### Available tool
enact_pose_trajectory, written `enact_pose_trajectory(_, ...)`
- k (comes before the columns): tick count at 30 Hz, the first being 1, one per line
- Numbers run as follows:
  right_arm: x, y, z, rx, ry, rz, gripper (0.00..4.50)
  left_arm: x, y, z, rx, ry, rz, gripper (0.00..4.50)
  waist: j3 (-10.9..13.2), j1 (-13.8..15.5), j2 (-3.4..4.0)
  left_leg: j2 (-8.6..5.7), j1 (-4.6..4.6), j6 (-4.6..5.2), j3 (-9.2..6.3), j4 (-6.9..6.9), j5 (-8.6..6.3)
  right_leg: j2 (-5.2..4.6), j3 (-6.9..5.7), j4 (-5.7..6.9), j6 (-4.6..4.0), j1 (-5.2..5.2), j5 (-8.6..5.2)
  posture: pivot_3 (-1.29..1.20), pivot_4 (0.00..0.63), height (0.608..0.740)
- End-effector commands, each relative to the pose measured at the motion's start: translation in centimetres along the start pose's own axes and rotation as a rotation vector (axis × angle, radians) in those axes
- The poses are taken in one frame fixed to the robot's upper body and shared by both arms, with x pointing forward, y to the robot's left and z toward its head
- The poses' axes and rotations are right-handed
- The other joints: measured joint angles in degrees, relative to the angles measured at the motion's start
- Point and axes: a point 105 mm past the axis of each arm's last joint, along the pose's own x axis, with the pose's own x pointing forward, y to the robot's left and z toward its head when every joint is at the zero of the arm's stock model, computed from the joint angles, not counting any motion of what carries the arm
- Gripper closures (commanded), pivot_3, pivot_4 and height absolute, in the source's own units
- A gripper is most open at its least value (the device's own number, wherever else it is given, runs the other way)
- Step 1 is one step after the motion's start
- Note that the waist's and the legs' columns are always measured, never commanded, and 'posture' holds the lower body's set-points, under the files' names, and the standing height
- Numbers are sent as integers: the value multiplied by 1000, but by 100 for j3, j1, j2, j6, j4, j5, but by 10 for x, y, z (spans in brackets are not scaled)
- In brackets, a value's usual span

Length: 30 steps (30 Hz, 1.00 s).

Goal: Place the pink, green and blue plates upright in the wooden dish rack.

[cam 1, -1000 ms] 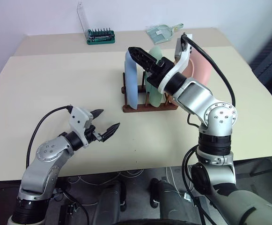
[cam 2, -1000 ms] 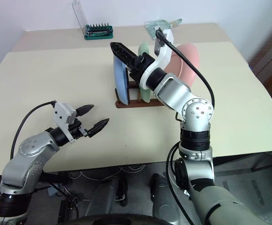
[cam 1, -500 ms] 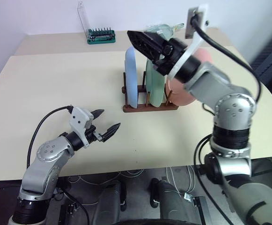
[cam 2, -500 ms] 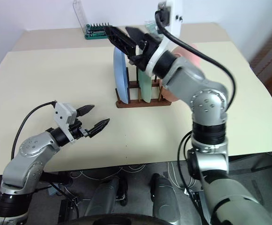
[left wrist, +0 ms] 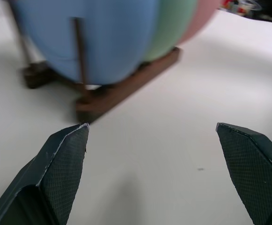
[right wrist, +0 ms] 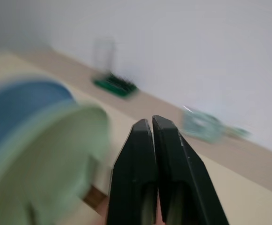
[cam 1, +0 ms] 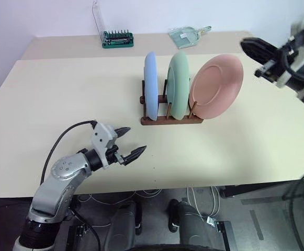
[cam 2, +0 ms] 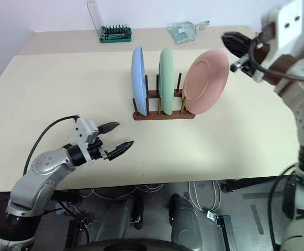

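Beige table [cam 1: 63,89]: blue plate [cam 1: 150,85], green plate [cam 1: 179,83], pink plate [cam 1: 216,85] upright in wooden dish rack [cam 1: 170,119], centre frame; left gripper [cam 1: 128,144] spread wide, empty, lower left; right gripper [cam 1: 250,47] closed, empty, upper right

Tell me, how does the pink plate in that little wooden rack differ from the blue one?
The pink plate stands at the rack's right end and leans, its broad face turned towards the camera; the blue plate stands at the left end, nearly upright and seen almost edge-on. The pink plate also looks somewhat wider than the blue plate. Both rest between the pegs of the wooden dish rack, with the green plate between them.
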Motion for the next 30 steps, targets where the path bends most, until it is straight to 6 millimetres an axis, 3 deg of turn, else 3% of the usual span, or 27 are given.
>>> enact_pose_trajectory(1, -15, -17, 0, -156, 48, -70, 4466, 8, -12, 13, 53, -29, -75, 0, 0, -10, 0, 0, 0, 1, 0, 0, 0, 0, 0, 0, 0, 0, 0, 0, 150, 740)
enact_pose_trajectory(4, -19, -20, -26, -253, 178, -83, 4466, 12, -16, 14, 57, -32, -98, 0, 0, -17, 0, 0, 2, 3, 3, 1, 2, 0, 1, 1, 0, 1, 0, 0, 150, 740)
enact_pose_trajectory(8, -16, -7, -50, -299, 255, -31, 4466, 12, -15, 14, 57, -32, -93, 0, 0, -20, 0, 1, 5, 8, 3, 1, 5, 1, 1, 3, 0, 0, 0, 0, 150, 740)
enact_pose_trajectory(12, -8, 7, -48, -284, 225, 16, 4466, 11, -14, 13, 56, -31, -79, 0, 0, -8, 0, 1, 4, 9, 2, 3, 6, 1, 1, 2, 0, 1, 0, 0, 150, 740)
enact_pose_trajectory(20, 4, 32, -25, -262, 108, 134, 4466, 7, -13, 12, 41, -34, -48, 0, 1, -6, -2, 0, 3, 11, 0, 3, 7, 2, 1, 3, 1, 2, 0, 0, 150, 740)
enact_pose_trajectory(25, 4, 33, -24, -265, 112, 135, 4466, 6, -14, 12, 36, -34, -46, 0, 1, -2, -2, -1, 3, 11, 0, 6, 7, 1, 1, 2, 0, 4, 1, 0, 150, 740)
enact_pose_trajectory(30, 1, 21, -31, -264, 149, 87, 4466, 7, -14, 11, 32, -36, -46, 0, 1, -5, -2, -1, 5, 11, 0, 6, 7, 1, 1, 5, 0, 4, 1, 0, 150, 740)
